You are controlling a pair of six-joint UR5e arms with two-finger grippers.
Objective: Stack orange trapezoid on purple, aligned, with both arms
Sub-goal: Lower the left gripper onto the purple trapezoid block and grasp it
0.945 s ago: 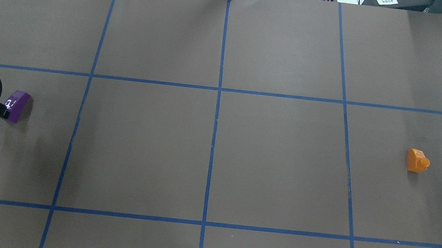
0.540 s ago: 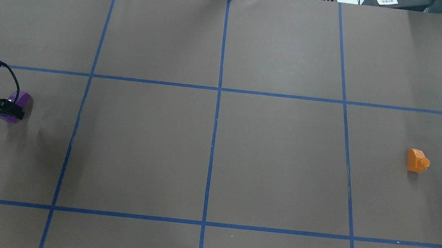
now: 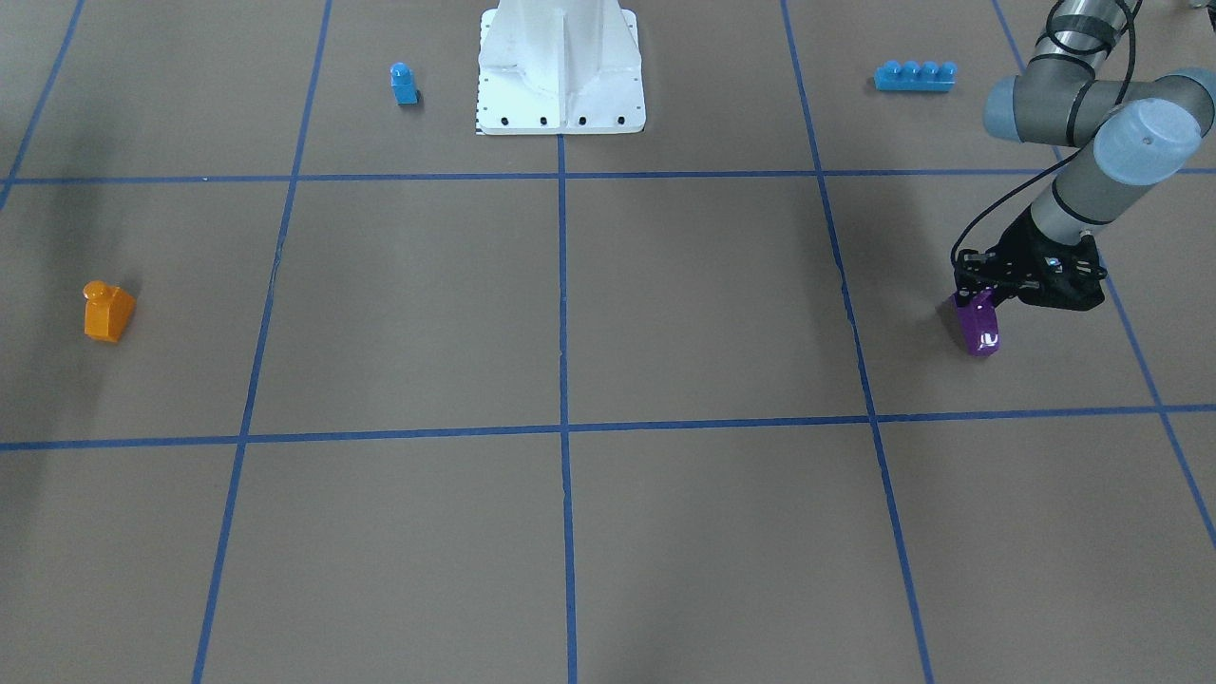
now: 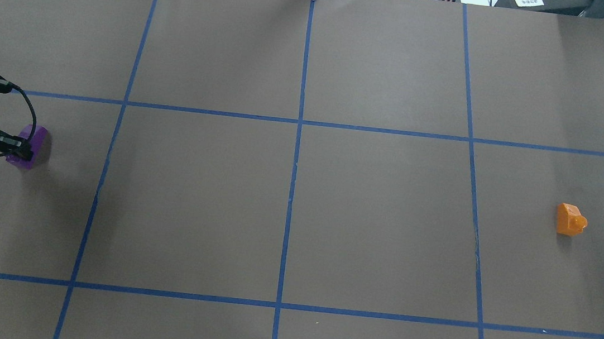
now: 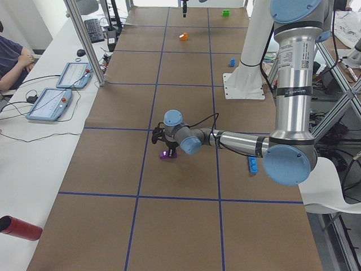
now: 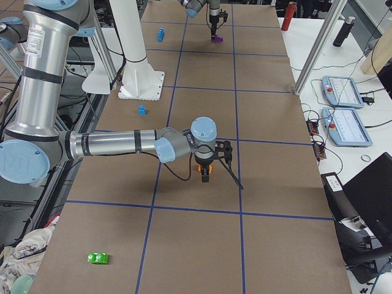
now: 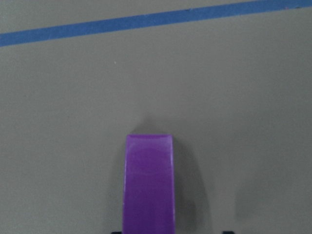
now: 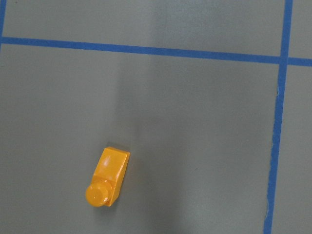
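The purple block (image 3: pixel 978 331) lies on the brown table at my far left, and shows in the overhead view (image 4: pixel 35 142) too. My left gripper (image 3: pixel 977 302) is down over it. In the left wrist view the block (image 7: pixel 148 185) sits between the two fingertips, close to the left one, with a gap to the right one. The jaws stand open. The orange trapezoid (image 4: pixel 570 219) lies on its side at my far right, stud toward the table's end, and is low and left of centre in the right wrist view (image 8: pixel 109 178). My right gripper (image 6: pixel 205 177) hovers above it; I cannot tell if it is open.
A blue single-stud block (image 3: pixel 404 84) and a long blue four-stud brick (image 3: pixel 914 75) lie beside the white base (image 3: pixel 560 66). A green block (image 6: pixel 98 258) lies near the table's right end. Blue tape lines grid the table.
My left gripper has moved right over the purple block and come down around it. The block has shifted slightly. The orange trapezoid has not moved.
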